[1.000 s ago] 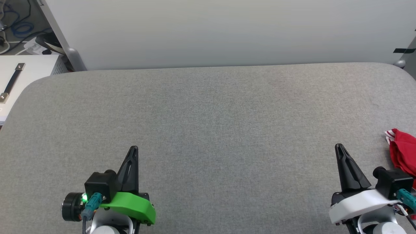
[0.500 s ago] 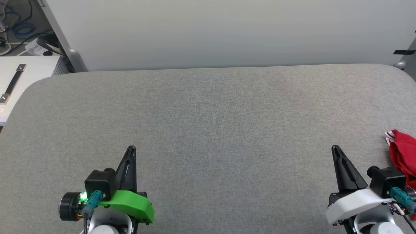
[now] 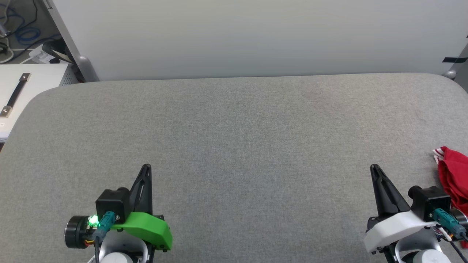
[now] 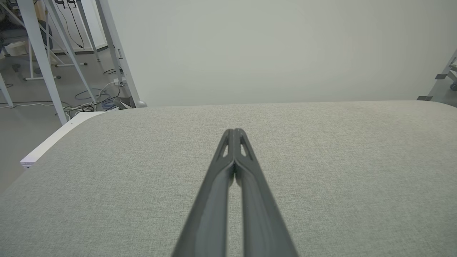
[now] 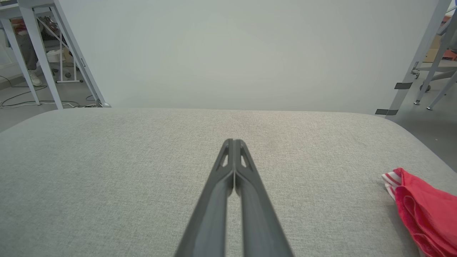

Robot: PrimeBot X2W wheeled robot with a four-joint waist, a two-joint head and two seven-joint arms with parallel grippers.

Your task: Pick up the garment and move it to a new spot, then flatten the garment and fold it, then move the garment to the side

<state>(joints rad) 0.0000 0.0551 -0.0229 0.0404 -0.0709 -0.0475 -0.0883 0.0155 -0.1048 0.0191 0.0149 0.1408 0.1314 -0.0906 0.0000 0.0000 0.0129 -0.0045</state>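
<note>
Grey table (image 3: 234, 120): a soft grey cloth top with round corners, and a pale wall (image 3: 256, 36) stands behind it
Garment (image 3: 452, 173): red cloth in a soft heap at the far right edge of the table, with a bit of red and white stripe at its top end; most of it runs off the side of the head view, and I cannot tell if it is neatly folded or just bunched up
Right gripper (image 3: 373, 168): just beside the Garment, on its left, not touching it; its two dark fingers are pressed tight together with nothing between them
Left gripper (image 3: 145, 167): well apart from the Garment, low over the near left part of the table; its fingers are pressed tight together too and hold nothing
Step in hand: I cannot settle it; the scene fits a heap that waits at the side to be picked up, and it also fits a folded shirt that was put to the side with both arms back at rest
Next move: it hangs on which of the two is true; a fuller look at the red cloth on the right would tell
</note>
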